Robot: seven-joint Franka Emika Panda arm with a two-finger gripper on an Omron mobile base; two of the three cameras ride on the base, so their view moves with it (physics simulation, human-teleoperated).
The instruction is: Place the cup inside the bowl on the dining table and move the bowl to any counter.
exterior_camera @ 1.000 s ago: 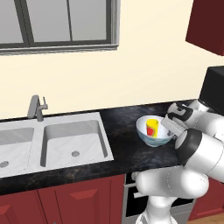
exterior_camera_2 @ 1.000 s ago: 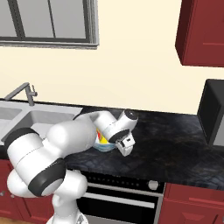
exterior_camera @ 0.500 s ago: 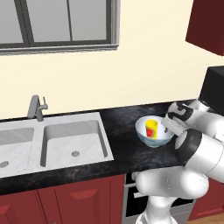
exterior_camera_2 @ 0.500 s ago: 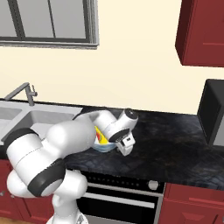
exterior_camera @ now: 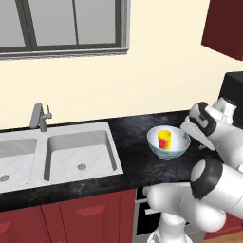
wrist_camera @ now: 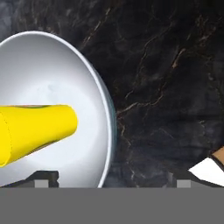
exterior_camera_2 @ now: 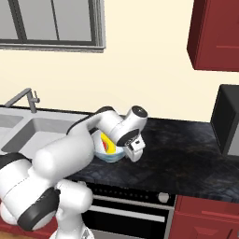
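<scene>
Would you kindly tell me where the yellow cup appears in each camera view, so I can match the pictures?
Left base view: the cup stands inside the bowl, right of centre, on the counter.
Right base view: the cup is left of centre, partly behind the arm.
Hand view: the cup lies at the left edge.
Shared landmark: the white bowl around it.

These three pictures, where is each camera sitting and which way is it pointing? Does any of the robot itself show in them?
Left base view: behind the arm on its left, looking forward and down at the sink and counter; white arm at lower right.
Right base view: behind on its right, facing the same counter; arm at lower left, open gripper beside the bowl.
Hand view: on the hand, looking down along the gripper; finger tips straddle the bowl's rim.
Shared: the bowl holding the yellow cup.
</scene>
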